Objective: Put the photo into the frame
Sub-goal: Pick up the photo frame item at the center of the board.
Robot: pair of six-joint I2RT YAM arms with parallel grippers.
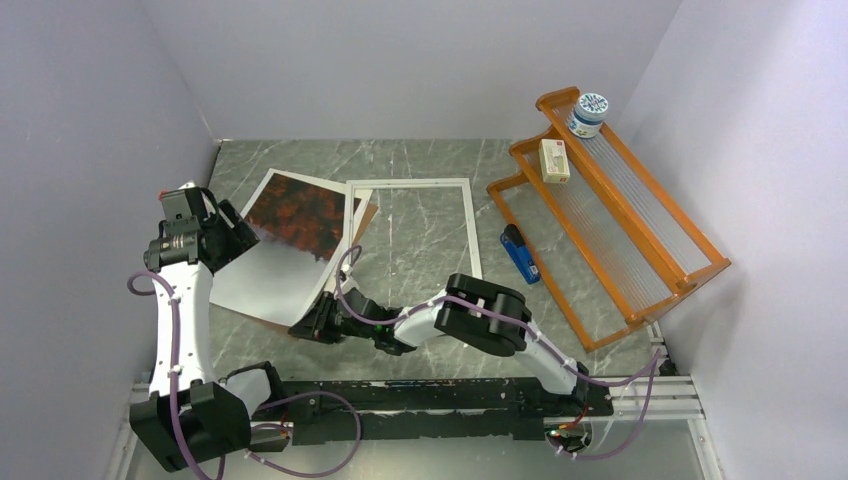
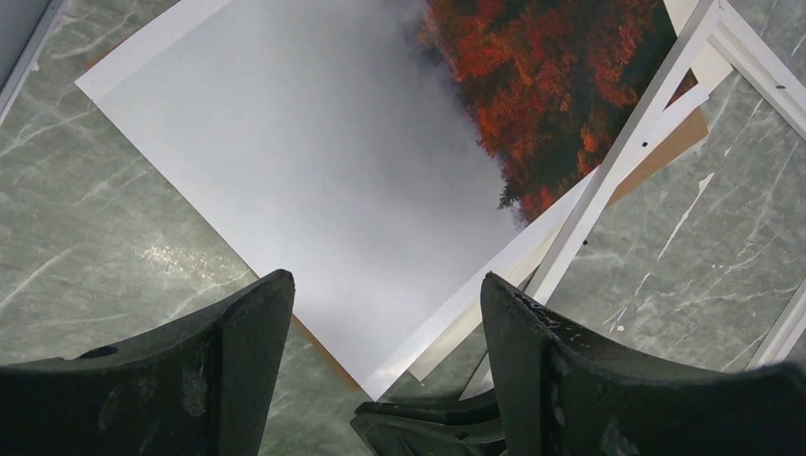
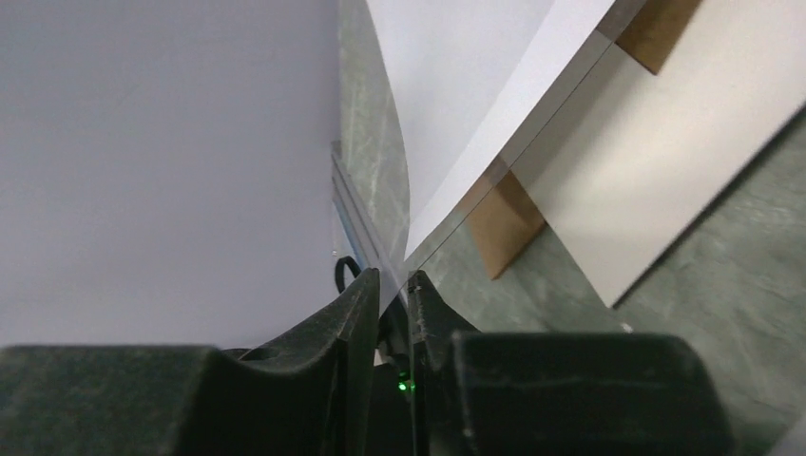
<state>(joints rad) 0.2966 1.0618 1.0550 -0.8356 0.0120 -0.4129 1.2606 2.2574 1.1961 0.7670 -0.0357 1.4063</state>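
You can pass over the open tabletop (image 1: 425, 235) inside the frame (image 1: 410, 183) at centre. Right of it, the blue object (image 1: 520, 255) and orange rack (image 1: 610, 215) block you. At left, the photo (image 1: 285, 245) overlaps its rail.

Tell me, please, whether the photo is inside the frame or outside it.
Outside. The photo lies tilted left of the frame, only one edge overlapping the frame's left rail. The right gripper is at its near corner.

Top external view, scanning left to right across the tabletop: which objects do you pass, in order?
Photo → frame → blue stapler → orange rack.
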